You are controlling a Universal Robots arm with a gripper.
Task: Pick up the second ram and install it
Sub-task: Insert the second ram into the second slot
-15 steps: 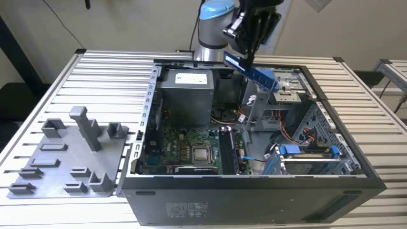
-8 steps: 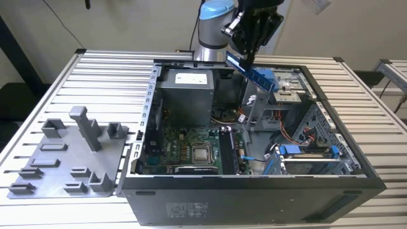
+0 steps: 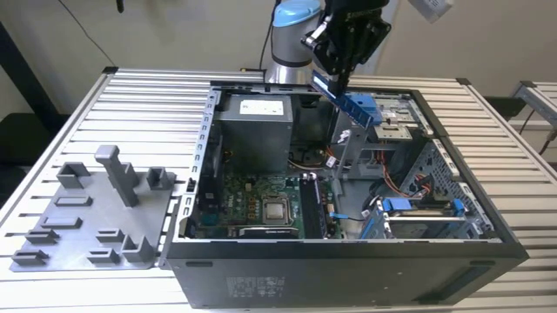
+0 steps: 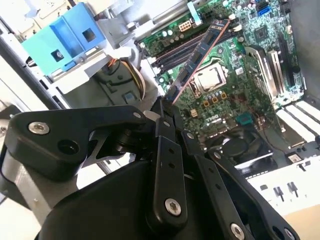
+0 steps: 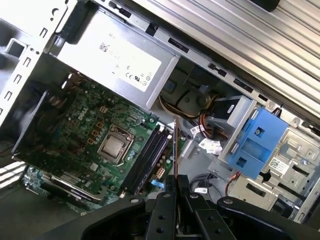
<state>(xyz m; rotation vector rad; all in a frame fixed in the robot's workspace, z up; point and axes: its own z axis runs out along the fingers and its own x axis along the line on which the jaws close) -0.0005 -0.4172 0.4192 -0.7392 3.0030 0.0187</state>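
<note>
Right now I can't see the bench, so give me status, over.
Gripper shut on memory stick. Stick held above the motherboard, not seated. Nothing seen blocking the slots.

open PC case (image 3: 348, 277) on slatted table (image 3: 148, 91) | grey tray (image 3: 87, 210) — beside case, exterior view's left | power supply (image 3: 257, 127) inside

A silver table of ribbed aluminium slats (image 3: 78, 111) carries an open black metal computer case (image 3: 348, 277), lying on its side. Just beside the case, toward the exterior view's left, a flat grey plastic tray with upright blocks (image 3: 96, 212) rests on the slats.
</note>
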